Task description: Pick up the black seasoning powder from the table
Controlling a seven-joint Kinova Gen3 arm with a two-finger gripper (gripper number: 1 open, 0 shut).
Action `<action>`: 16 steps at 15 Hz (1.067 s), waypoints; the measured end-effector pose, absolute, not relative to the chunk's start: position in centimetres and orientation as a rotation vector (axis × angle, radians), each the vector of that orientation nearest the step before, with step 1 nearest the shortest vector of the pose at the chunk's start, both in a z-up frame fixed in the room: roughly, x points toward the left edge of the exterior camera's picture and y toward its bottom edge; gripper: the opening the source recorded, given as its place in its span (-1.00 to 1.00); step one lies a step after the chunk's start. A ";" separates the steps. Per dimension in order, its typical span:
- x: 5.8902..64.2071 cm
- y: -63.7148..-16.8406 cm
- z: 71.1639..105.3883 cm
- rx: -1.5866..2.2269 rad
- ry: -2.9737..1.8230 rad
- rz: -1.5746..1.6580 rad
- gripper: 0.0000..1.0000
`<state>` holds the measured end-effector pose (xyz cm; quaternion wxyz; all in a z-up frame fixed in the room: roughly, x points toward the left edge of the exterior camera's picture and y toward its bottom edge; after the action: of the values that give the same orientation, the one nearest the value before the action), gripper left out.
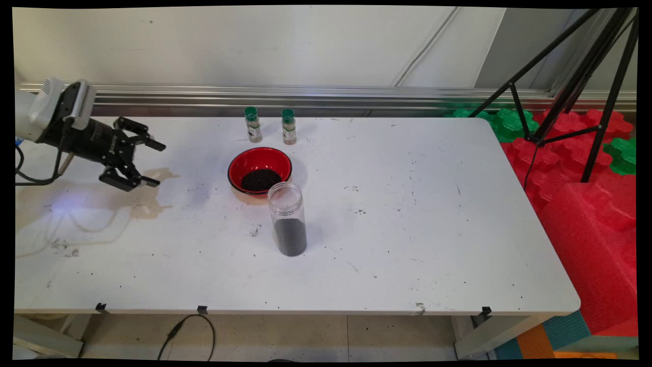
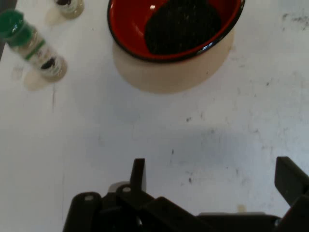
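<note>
Over the tabletop's left edge, toward the far side, the gripper (image 1: pixel 150 164) hangs in the air with its 2 fingers spread wide and nothing between them. It points steeply down, tilted to the right, which is why the hand view looks down on the red bowl (image 2: pixel 174 43) with bare white surface in front of it. That bowl (image 1: pixel 260 171), holding a dark granular heap, sits near the middle of the tabletop, well apart from the gripper. A clear jar (image 1: pixel 289 219), open-topped and part-filled with the same dark stuff, stands just beside the bowl toward the near edge. 2 green-capped shakers (image 1: pixel 253 124) stand upright by the far edge.
</note>
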<state>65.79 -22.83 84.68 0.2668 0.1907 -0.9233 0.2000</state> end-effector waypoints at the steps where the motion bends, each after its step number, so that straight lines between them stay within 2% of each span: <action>1: 65.6 -23.0 84.5 0.500 -2.491 0.538 1.00; 16: 61.3 -25.1 81.3 0.282 -2.400 0.472 1.00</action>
<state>61.31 -25.09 81.34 0.3332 0.1080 -0.9190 0.1808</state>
